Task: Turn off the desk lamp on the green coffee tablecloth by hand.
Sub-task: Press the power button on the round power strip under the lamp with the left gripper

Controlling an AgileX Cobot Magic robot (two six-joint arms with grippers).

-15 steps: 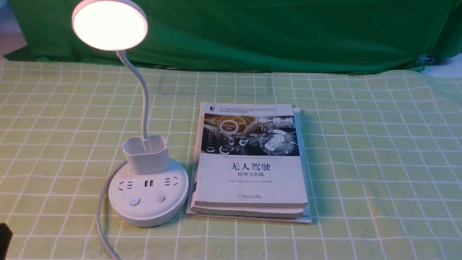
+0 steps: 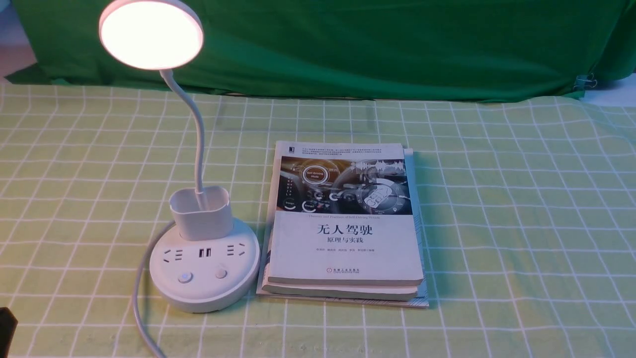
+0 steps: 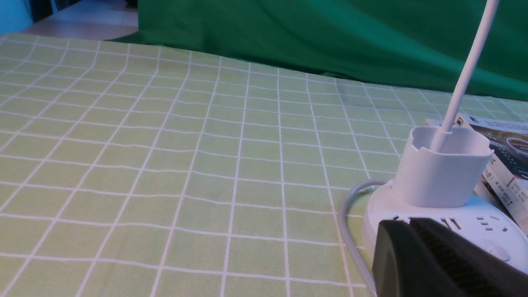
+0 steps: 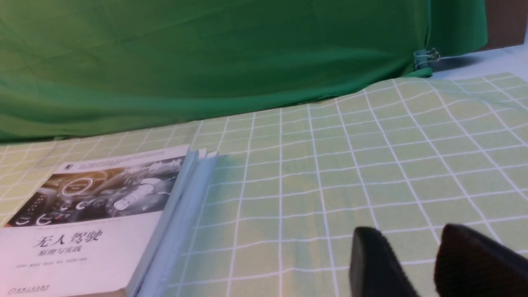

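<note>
Light yellow-green tablecloth [image 2: 497, 209] with a white grid spreads across the whole front view, meeting a dark green backdrop cloth [image 2: 348, 49] along its far edge.

The desk lamp [image 2: 203, 268] stands upright on the tablecloth, left of centre, and is lit. Its round disc head glows white above a thin, curved neck, which rises from a small cup holder on the round base. The base has sockets and 2 round buttons on its near side; the left button shows a bluish light. A grey cable [image 2: 139, 308] curves around the base's left side toward the near edge.

Just right of the base lies a stack of books [image 2: 343, 248], the top 1 with a car dashboard photo and Chinese lettering.

The left gripper [image 3: 416, 220] is black and holds nothing visible; its fingers appear together, tips touching or nearly so. The right gripper [image 4: 410, 229] has its 2 blurred black fingertips a little apart, with only tablecloth seen between them.

Smallest is a binder clip [image 2: 586, 81] on the backdrop's lower edge, far right.
</note>
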